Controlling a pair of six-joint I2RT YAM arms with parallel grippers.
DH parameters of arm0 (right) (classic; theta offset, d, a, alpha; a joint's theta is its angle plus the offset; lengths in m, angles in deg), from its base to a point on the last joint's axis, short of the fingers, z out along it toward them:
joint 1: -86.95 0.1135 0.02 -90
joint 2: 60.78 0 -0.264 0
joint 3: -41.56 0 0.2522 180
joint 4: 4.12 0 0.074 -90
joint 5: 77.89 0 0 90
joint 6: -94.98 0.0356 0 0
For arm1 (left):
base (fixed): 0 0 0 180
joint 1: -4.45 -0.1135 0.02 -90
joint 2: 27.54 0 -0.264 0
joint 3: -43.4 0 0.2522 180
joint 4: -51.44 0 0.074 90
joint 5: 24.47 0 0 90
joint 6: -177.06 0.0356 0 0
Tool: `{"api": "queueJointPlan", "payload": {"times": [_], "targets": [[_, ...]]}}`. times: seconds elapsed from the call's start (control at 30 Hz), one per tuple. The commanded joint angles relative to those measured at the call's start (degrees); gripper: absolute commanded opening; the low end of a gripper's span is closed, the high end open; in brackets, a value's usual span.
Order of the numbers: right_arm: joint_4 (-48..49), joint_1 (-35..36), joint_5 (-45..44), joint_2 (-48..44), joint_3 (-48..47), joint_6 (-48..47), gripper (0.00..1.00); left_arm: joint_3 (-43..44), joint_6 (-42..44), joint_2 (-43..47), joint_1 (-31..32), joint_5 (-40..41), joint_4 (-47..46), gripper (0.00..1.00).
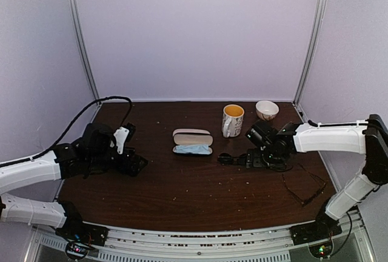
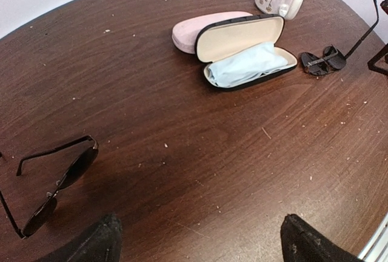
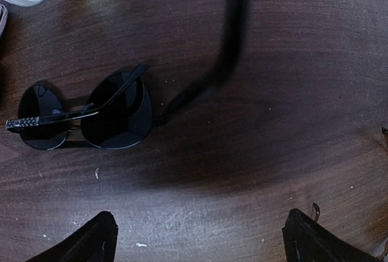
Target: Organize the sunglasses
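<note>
Left gripper (image 2: pixel 200 247) and right gripper (image 3: pixel 200 238) are being held spread and empty. Nothing is being cased yet: sunglasses (image 2: pixel 77 168) are lying at lower left, a second pair (image 3: pixel 118 116) at upper right, and the case (image 2: pixel 239 36) is standing open.

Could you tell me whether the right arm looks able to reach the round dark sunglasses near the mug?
Probably yes: the right fingers hover open close over the sunglasses, nothing lies between, though one raised temple may interfere.

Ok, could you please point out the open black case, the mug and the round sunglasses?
open black case (image 2: pixel 241 36): left wrist view, cream lid lining.
mug (image 1: pixel 234 125): top external view, outer wall.
round sunglasses (image 3: pixel 121 122): right wrist view, right-hand lens.
</note>
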Motion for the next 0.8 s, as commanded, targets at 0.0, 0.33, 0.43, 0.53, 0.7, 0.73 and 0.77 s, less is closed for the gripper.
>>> {"api": "queueJointPlan", "payload": {"times": [0.0, 0.33, 0.43, 0.53, 0.7, 0.73, 0.77], "targets": [[4.3, -1.4, -2.5, 3.0, -3.0, -4.1, 0.94, 0.1, 0.1, -0.4, 0.3, -0.8, -1.9, 0.95], [21.1, -4.5, -1.6, 4.1, 1.7, -15.9, 0.67, 0.2, -0.2, -0.7, 0.3, -1.1, -1.9, 0.94], [24.2, -4.9, -1.8, 4.0, 2.8, -17.8, 0.62, 0.4, -0.1, -0.8, 0.3, -1.2, -1.8, 0.94], [27.2, -5.4, -1.8, 3.8, 4.2, -18.7, 0.57, 0.6, -0.2, -1.1, 0.3, -1.3, -1.8, 0.94], [32.0, -6.4, 0.0, 3.0, 6.8, -19.9, 0.46, 1.2, -0.2, -1.7, 0.3, -1.9, -1.7, 0.94], [32.5, -6.5, 0.3, 3.0, 7.0, -20.1, 0.45, 1.1, -0.3, -1.8, 0.3, -2.0, -1.8, 0.94], [32.9, -6.7, 0.7, 3.1, 7.0, -20.4, 0.44, 1.1, -0.3, -1.8, 0.3, -2.0, -2.1, 0.94]]}}
